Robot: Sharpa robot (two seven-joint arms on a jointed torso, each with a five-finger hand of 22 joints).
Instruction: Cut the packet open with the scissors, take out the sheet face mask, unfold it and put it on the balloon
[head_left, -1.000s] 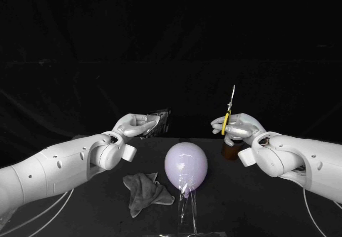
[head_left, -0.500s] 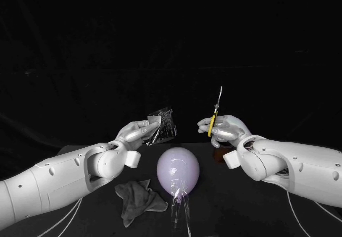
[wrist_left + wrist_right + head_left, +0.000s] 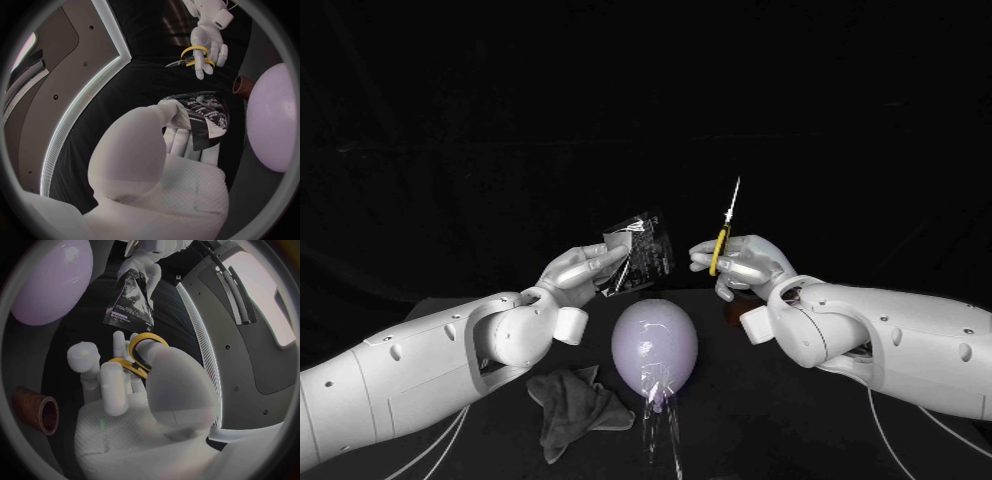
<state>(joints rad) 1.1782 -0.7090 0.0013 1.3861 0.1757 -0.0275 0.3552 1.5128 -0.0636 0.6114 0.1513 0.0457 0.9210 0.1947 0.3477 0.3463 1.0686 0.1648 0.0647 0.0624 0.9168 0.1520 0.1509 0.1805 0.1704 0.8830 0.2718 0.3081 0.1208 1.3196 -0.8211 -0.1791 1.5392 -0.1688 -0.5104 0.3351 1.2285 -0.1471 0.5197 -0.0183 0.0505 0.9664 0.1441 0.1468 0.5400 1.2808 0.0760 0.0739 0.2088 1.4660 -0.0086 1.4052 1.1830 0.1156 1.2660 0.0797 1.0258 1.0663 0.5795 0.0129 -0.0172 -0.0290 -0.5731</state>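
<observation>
Packet: the packet is held in the air above the far side of the table, beyond the balloon, printed face towards the head camera, tilted, top edge free; no cut visible
Left hand: the left hand pinches the packet's left edge, thumb on one face and fingers pressed against the other
Scissors: the scissors stand upright just beside the packet, apart from it, point up; the blades read as one thin line, probably closed, though they are too fine to be certain
Right hand: the right hand has its fingers closed through and round the yellow loops
Change: over the last second the packet has turned from nearly edge-on to face-on and the gap between it and the scissors has narrowed; part of the apparent shift is the camera's own
Meaning: both tools are presented for the cut, which is not yet begun; next the blades must open and meet the packet's free edge
Risk: an edge pinch may let the packet swing under the blades
Balloon: the balloon sits on a clear stand mid-table towards the near edge, bare, below both hands
Other items: a dark cloth lies left of the balloon near the near edge; a brown cup lies right of the balloon
</observation>
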